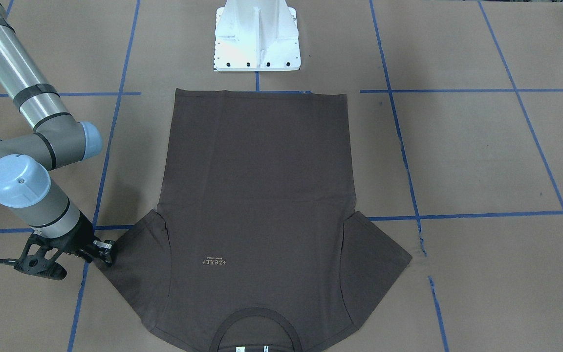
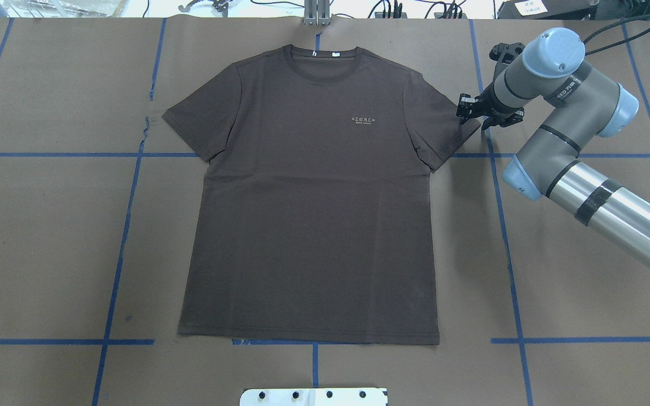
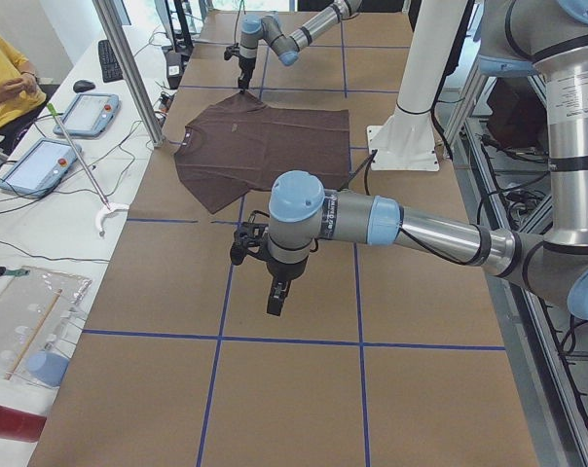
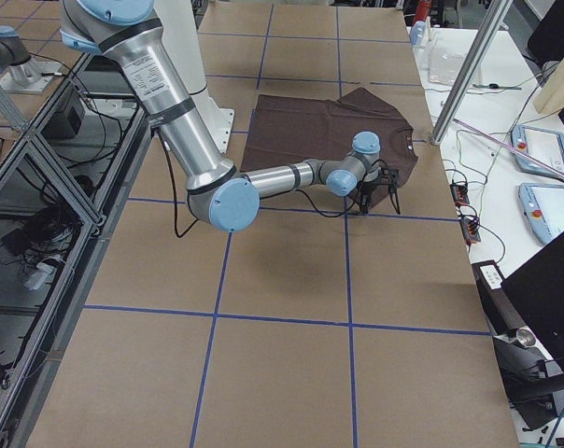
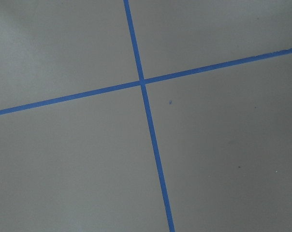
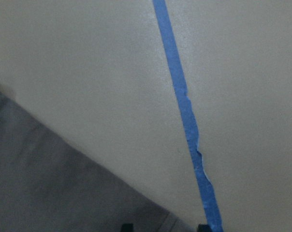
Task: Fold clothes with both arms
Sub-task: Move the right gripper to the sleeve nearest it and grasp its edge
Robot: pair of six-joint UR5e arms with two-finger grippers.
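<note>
One T-shirt (image 2: 308,214) lies on one table (image 2: 48,254). It has two sleeves (image 2: 201,121) (image 2: 438,132), one printed logo (image 2: 364,120) and two white labels (image 2: 315,53) (image 2: 335,54) at the collar. There are two arms, the right arm (image 2: 584,186) and the left arm (image 3: 421,229). Each carries one gripper, making two: the right gripper (image 1: 104,253) and the left gripper (image 3: 275,300). One white base (image 1: 257,39) is bolted to the table. On one side bench (image 3: 41,224) lie two handheld screens (image 3: 85,112) (image 3: 36,165), and one person (image 3: 7,83) sits there.
</note>
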